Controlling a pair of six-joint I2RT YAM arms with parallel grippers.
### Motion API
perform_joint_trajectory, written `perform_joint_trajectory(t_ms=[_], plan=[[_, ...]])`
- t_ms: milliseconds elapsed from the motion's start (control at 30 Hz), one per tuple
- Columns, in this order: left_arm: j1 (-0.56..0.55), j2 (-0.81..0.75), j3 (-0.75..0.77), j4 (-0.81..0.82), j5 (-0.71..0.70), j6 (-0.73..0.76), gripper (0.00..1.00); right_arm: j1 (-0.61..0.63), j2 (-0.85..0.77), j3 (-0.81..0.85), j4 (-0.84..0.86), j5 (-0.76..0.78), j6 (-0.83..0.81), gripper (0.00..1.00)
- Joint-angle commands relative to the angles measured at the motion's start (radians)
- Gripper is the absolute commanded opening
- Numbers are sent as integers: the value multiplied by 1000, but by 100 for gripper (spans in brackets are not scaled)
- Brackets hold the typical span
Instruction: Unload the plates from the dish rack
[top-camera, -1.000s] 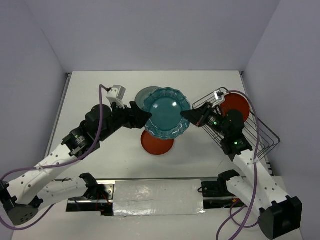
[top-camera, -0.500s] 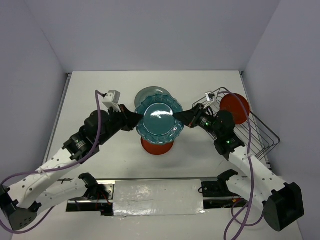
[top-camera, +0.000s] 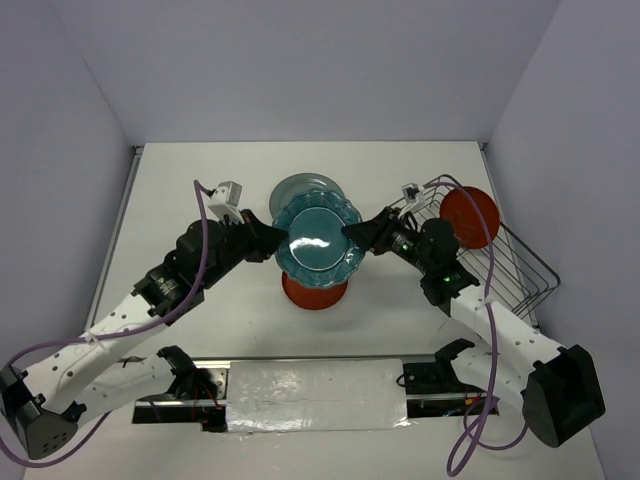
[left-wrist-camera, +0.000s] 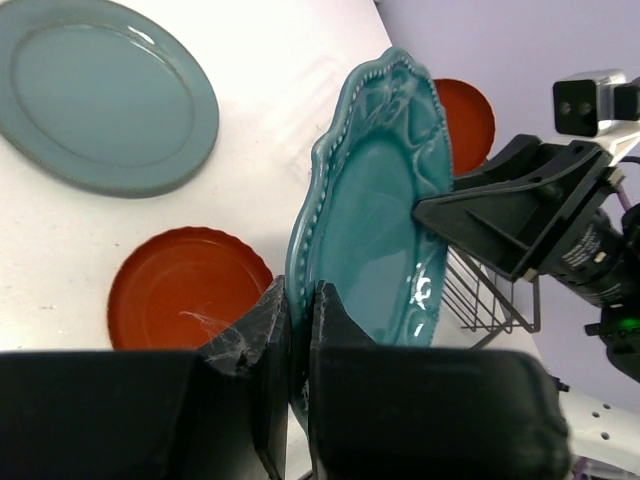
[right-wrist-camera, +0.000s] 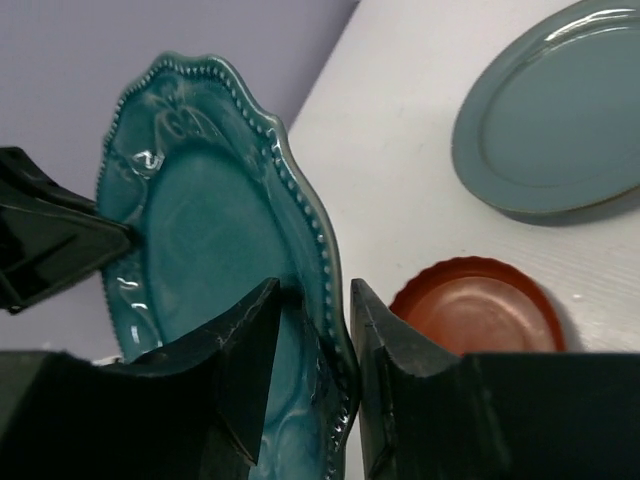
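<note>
Dish rack (top-camera: 515, 265): dark wire basket on the right side of the tabletop (top-camera: 200, 180). One red-orange plate (top-camera: 470, 218) stands on edge at its far end; the right arm hides part of the rest.
Teal plate (top-camera: 318, 240): scalloped rim, out of the rack, held tilted in the air over the middle of the tabletop, between the two claws.
Left claw (top-camera: 283, 238): fingers pinched tight on the teal plate's left rim, one on each face.
Right claw (top-camera: 350, 232): fingers narrowly apart, straddling the right rim of the same plate and opening around it.
Grey-green plate (top-camera: 300, 188): flat on the tabletop, just beyond the teal plate on the far side.
Second red-orange plate (top-camera: 313, 290): flat on the tabletop, near side, partly under the held plate.
</note>
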Motion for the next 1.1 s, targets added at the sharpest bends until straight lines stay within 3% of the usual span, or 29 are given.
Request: perform_joint_trajectory(t_ms=[0,133,433,733,867,1067], plan=[[51,30,19,122,-13,-37,0,38,1,-5,99,-5,-46,42],[149,56,40,141,28,-56,0,37,10,-16,79,21,-60,51],[446,111,56,156,186,-84,0,37,-49,-45,70,53,-65,57],[725,51,-84,157,115,-74,0,37,-247,-121,-25,99,-120,59],[922,102,-173,280,236,-117,0,37,-336,-151,-62,156,-163,59],[1065,139,-262,466,332,-179,0,35,-349,-155,-54,160,-178,61]])
